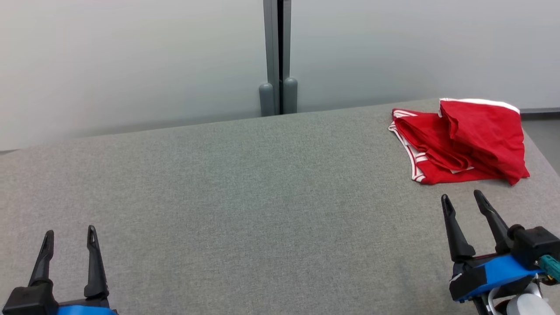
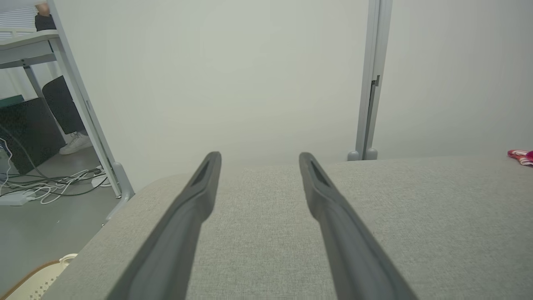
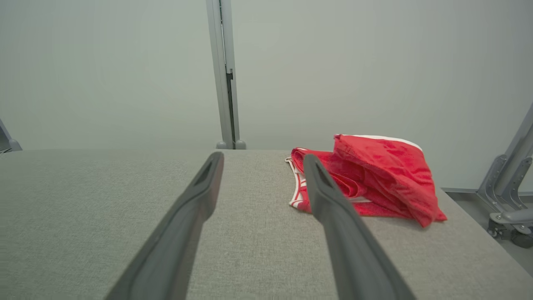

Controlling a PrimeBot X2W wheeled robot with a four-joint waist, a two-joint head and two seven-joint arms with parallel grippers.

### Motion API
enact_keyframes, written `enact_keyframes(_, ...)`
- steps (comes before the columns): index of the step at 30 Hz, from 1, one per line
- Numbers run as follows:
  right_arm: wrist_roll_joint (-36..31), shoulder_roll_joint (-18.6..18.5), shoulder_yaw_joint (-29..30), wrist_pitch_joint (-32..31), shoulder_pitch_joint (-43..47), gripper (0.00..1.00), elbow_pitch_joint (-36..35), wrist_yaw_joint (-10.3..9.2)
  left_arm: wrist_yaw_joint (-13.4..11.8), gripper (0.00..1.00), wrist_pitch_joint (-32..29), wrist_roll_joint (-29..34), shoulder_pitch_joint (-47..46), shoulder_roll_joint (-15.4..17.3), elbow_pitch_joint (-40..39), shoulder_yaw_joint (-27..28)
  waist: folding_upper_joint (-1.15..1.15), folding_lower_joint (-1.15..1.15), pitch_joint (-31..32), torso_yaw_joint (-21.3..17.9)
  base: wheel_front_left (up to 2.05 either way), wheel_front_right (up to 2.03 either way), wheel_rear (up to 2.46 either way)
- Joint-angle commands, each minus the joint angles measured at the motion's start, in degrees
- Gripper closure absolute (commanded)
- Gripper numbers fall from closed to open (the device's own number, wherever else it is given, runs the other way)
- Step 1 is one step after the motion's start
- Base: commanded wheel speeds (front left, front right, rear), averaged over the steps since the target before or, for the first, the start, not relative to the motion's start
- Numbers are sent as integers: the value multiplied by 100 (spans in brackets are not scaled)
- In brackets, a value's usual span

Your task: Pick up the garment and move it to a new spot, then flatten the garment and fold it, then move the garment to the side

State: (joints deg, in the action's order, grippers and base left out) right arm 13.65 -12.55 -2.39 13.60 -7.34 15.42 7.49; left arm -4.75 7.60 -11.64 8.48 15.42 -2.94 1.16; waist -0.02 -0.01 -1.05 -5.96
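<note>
**Limp red garment waits off our right fingers**

Our right fingers (image 1: 454, 229) stand spread and empty, just short of the garment (image 1: 481, 140). Our left fingers (image 1: 93, 262) are spread too, well apart from it. It lies crumpled at the far right of the counter (image 1: 262, 197). We judge it light, soft and floppy, and would pinch its near white-trimmed edge.
</note>
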Motion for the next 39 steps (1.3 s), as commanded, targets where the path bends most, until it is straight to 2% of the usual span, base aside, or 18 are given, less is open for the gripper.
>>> enact_keyframes(1, -115, 128, 97, -89, 187, 0, -171, 1, -14, 0, -13, -26, 75, 19, 20, 7, 2, 1, 53, 24, 0, 0, 0)
enact_keyframes(9, -445, 618, 348, -443, 652, 0, -718, 1, 14, 0, -31, -49, 33, 33, 84, -81, 2, 1, 222, 240, 0, 0, 0)
enact_keyframes(14, -530, 763, 393, -549, 758, 0, -846, 1, 28, 0, -61, -84, -27, 57, 126, -100, 2, 1, 269, 331, 0, 0, 0)
enact_keyframes(39, -562, 909, 392, -766, 803, 0, -798, 1, -51, 0, -104, -217, -43, 141, 50, -120, 2, 1, 295, 424, 0, 0, 0)
